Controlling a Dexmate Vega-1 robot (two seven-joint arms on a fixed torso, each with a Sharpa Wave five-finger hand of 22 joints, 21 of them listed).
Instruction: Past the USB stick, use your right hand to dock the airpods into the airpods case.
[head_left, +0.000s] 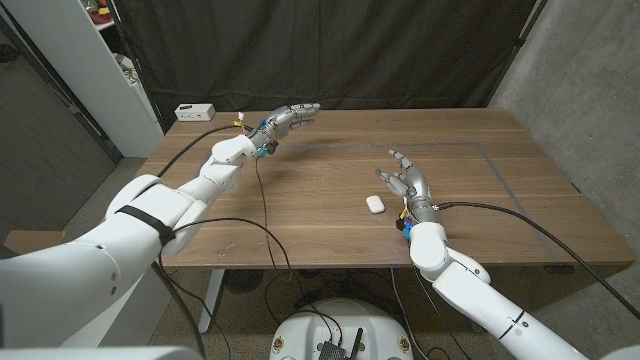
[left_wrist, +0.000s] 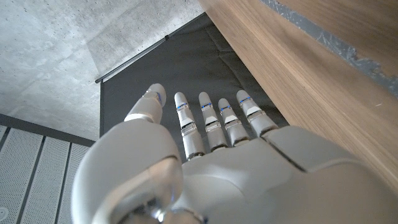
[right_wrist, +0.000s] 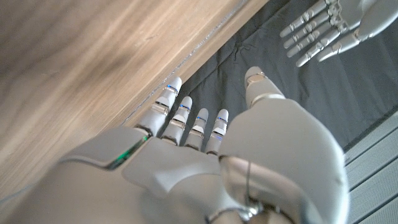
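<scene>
Table: wooden, rectangular; a dark curtain hangs behind its far edge, a concrete wall stands off its right edge.
Airpods case: small white rounded case, lying on the table right of centre, nearer the near edge than the far one. Lid looks closed. Long axis runs roughly from the far-left toward the near-right. Bare wood on every side of it.
Right hand: just beside the case on its right, apart from it — fingers spread and extended, holding nothing, pointing toward the far edge.
Left hand: raised near the far edge, left of centre, well apart from the case — fingers straight and slightly apart, holding nothing.
Open room: wide bare wood between the two hands and toward the right edge.
White box: at the far-left corner.
Airpods, USB stick: cannot tell.
</scene>
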